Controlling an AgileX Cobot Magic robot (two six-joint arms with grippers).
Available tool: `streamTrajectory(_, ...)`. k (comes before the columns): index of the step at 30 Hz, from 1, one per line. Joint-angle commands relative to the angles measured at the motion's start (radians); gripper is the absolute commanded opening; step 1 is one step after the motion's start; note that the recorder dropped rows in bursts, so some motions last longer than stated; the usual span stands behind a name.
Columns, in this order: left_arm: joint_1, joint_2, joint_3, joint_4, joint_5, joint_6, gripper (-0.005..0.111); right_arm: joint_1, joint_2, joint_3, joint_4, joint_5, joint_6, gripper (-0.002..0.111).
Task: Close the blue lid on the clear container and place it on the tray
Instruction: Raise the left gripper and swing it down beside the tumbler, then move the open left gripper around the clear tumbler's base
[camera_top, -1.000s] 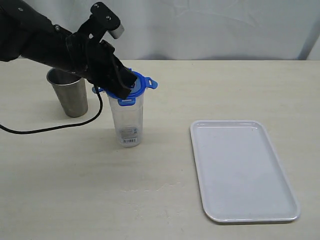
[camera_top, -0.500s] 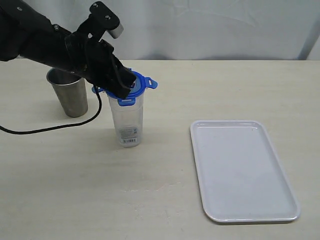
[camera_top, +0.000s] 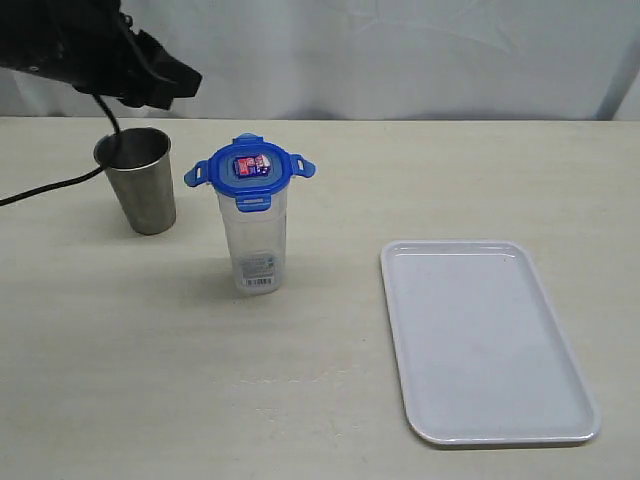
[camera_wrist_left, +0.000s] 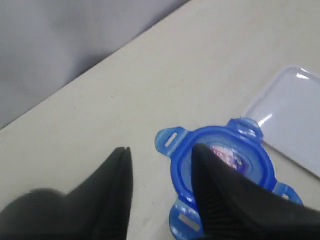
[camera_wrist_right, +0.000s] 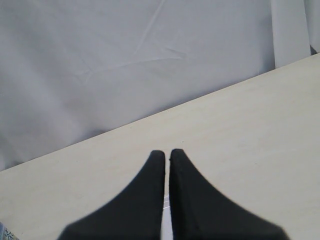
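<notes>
The blue lid (camera_top: 250, 167) sits on top of the clear container (camera_top: 253, 245), which stands upright on the table left of centre. Its side flaps stick outward. The white tray (camera_top: 490, 340) lies flat to the right, with nothing on it. My left arm is raised at the upper left of the exterior view, clear of the container. In the left wrist view my left gripper (camera_wrist_left: 161, 148) is open, with the blue lid (camera_wrist_left: 227, 156) below one finger and nothing held. My right gripper (camera_wrist_right: 167, 151) is shut and empty above bare table, outside the exterior view.
A steel cup (camera_top: 140, 180) stands left of the container, under my left arm. A black cable (camera_top: 50, 188) hangs from that arm across the table's left edge. A corner of the tray (camera_wrist_left: 295, 115) shows in the left wrist view.
My left gripper was pressed on the lid; it has lifted up and to the left and its jaws have opened. The lid stays on the container.
</notes>
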Motion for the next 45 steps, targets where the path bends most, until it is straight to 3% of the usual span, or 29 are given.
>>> streamTrajectory(1, 0.048, -0.039, 0.102, -0.144, 0.024, 0.114, 0.039, -0.003, 0.004, -0.004, -0.024, -0.007, -0.006, 0.004)
streamTrajectory(4, 0.072, -0.073, 0.274, -0.401, -0.032, 0.404, 0.041, -0.003, 0.004, -0.004, -0.028, -0.007, -0.006, 0.004)
streamTrajectory(8, 0.11, -0.089, 0.493, -0.844, -0.018, 0.929, 0.053, -0.003, 0.004, -0.004, -0.028, -0.007, -0.006, 0.004)
streamTrajectory(9, 0.116, -0.089, 0.528, -0.851, -0.005, 1.004, 0.056, -0.003, 0.004, -0.004, -0.028, -0.007, -0.006, 0.004)
streamTrajectory(15, 0.144, -0.043, 0.596, -0.851, -0.008, 1.001, 0.069, -0.003, 0.004, -0.004, -0.028, -0.007, -0.006, 0.004)
streamTrajectory(23, 0.144, 0.196, 0.549, -0.851, 0.024, 1.001, 0.07, -0.003, 0.004, -0.004, -0.028, -0.003, -0.006, 0.004)
streamTrajectory(28, 0.144, 0.333, 0.476, -0.616, 0.209, 1.001, 0.07, -0.003, 0.004, -0.004, -0.028, -0.003, -0.006, 0.004)
streamTrajectory(32, 0.144, 0.377, 0.435, -0.691, 0.261, 1.001, 0.073, -0.003, 0.004, -0.004, -0.035, -0.003, -0.006, 0.004)
streamTrajectory(37, 0.144, 0.385, 0.427, -0.729, 0.246, 1.001, 0.104, -0.003, 0.004, -0.004, -0.035, -0.003, -0.006, 0.004)
streamTrajectory(40, 0.144, 0.385, 0.427, -0.842, 0.229, 1.001, 0.105, -0.003, 0.004, -0.004, -0.035, -0.003, -0.006, 0.004)
streamTrajectory(45, 0.144, 0.39, 0.398, -0.818, 0.154, 1.001, 0.105, -0.003, 0.004, -0.004, -0.035, -0.003, -0.006, 0.004)
